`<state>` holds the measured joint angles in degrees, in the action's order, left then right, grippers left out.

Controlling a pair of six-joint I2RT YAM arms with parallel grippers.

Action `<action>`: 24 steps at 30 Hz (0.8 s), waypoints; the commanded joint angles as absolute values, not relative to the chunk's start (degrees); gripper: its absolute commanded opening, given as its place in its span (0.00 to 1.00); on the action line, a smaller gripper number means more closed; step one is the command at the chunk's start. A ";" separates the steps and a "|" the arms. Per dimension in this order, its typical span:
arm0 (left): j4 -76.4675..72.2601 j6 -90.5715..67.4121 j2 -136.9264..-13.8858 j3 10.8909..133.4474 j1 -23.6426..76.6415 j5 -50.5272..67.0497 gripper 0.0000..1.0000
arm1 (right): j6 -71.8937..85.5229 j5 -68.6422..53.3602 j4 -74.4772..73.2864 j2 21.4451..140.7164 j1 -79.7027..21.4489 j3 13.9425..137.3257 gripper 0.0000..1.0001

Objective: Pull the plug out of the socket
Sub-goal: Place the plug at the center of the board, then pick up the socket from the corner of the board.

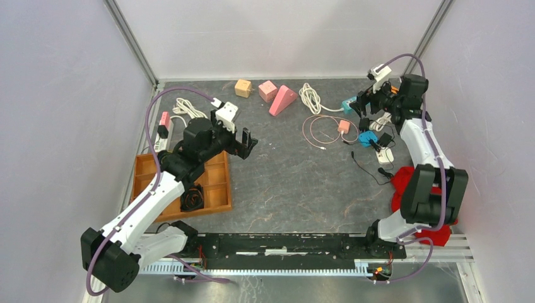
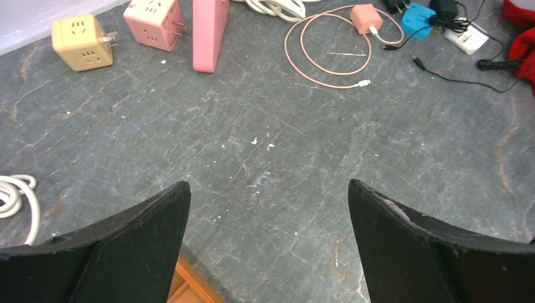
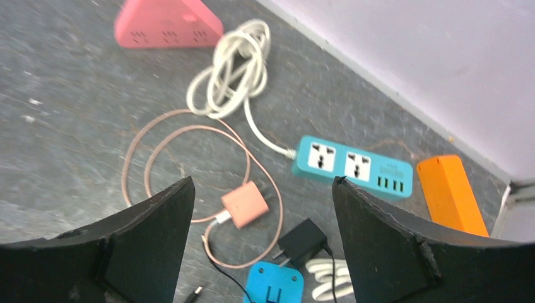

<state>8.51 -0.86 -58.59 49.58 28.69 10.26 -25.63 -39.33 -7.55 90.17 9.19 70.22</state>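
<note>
Currently the left gripper and right gripper are seen spread wide and empty, the black plug laid unplugged just beside the blue socket, near the teal power strip.

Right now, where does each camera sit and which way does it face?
Top external: above, behind the bases, looking down on the grey marbled table; both arms show.
Left wrist: faces across the table; open left gripper shows.
Right wrist: down onto the teal power strip; open right gripper shows.
Shared: both wrist views catch the pink charger cube.
</note>
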 commanded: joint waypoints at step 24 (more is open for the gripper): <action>7.14 6.98 -62.36 49.87 19.95 -12.15 1.00 | 14.36 -67.26 35.33 64.50 8.18 35.97 0.78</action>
